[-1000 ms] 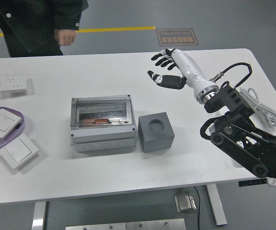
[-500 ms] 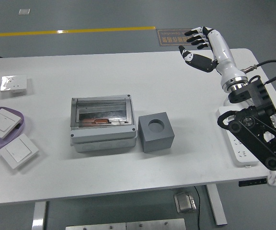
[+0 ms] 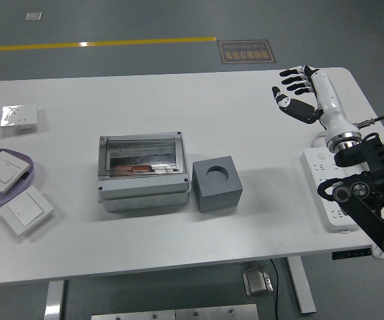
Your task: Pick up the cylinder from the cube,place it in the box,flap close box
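This looks like a robotics lab or industrial test hall: beyond the hand (image 3: 299,93) lies a bare grey floor (image 3: 145,20) with a yellow line (image 3: 99,44) and a floor sign (image 3: 245,51). Well to the hand's left, the white surface (image 3: 179,93) carries electrical parts: a grey box (image 3: 143,172), wall switches (image 3: 24,209), a socket (image 3: 19,117). A power strip (image 3: 329,197) lies just below the hand.

I see the white table (image 3: 179,100) carrying a grey box (image 3: 143,171) beside a grey cube (image 3: 217,183). Wall switches (image 3: 25,210), a purple plate (image 3: 29,175), a socket (image 3: 19,117) sit left; a power strip (image 3: 332,200) right.
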Robot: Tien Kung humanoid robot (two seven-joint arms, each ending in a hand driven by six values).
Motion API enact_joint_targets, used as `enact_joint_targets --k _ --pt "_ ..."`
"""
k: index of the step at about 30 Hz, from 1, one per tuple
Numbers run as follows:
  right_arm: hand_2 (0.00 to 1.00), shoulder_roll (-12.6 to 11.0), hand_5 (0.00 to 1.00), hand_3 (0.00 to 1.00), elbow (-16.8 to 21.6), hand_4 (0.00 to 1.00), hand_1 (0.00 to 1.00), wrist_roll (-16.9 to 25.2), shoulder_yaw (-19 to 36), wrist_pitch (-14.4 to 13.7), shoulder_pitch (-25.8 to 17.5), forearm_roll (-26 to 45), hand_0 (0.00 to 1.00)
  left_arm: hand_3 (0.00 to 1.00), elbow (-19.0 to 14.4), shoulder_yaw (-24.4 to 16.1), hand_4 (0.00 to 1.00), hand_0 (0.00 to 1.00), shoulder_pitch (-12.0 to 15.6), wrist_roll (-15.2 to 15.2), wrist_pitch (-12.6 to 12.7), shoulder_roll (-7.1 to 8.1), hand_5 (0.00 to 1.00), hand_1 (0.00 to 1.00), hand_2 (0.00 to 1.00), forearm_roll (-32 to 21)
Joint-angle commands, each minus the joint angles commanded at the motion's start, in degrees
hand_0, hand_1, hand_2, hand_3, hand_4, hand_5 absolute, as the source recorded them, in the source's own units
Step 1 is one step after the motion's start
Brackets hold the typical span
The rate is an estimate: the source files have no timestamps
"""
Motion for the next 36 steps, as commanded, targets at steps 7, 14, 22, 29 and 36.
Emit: enact_joint_targets --k 7,14,22,29,36 --pt "0.587 1.1 0.282 0.637 1.0 0.669 0.563 1.5 1.5 -0.9 -3.4 1.3 0.562 0.639 -0.2 1.6 0.715 0.635 0.2 -0.7 -0.3 1.19 0.244 0.601 0.559 -2.4" --pt "0.588 1.2 0.262 0.639 1.5 0.652 0.563 2.7 1.4 -1.3 -3.7 2.4 0.563 0.639 -0.3 1.8 0.716 0.635 -0.3 -0.8 -0.2 1.37 0.243 0.602 0.56 -2.1" --pt "0.586 0.2 0.257 0.64 1.8 0.643 0.56 3.4 2.8 -1.1 -5.0 3.2 0.564 0.639 -0.1 0.8 0.716 0.635 0.0 -0.3 0.0 1.06 0.243 0.601 0.56 -0.6" --pt "0.584 -0.3 0.26 0.637 2.4 0.641 0.549 4.0 4.2 -1.0 -5.7 3.4 0.564 0.641 -0.1 1.2 0.716 0.635 0.2 -0.5 0.0 0.48 0.243 0.601 0.56 -1.3" --pt "0.578 -0.3 0.274 0.64 2.8 0.616 0.539 4.9 5.9 -1.1 -6.6 4.1 0.558 0.641 -0.2 1.7 0.718 0.635 0.9 -0.8 0.1 0.43 0.245 0.602 0.561 -2.2"
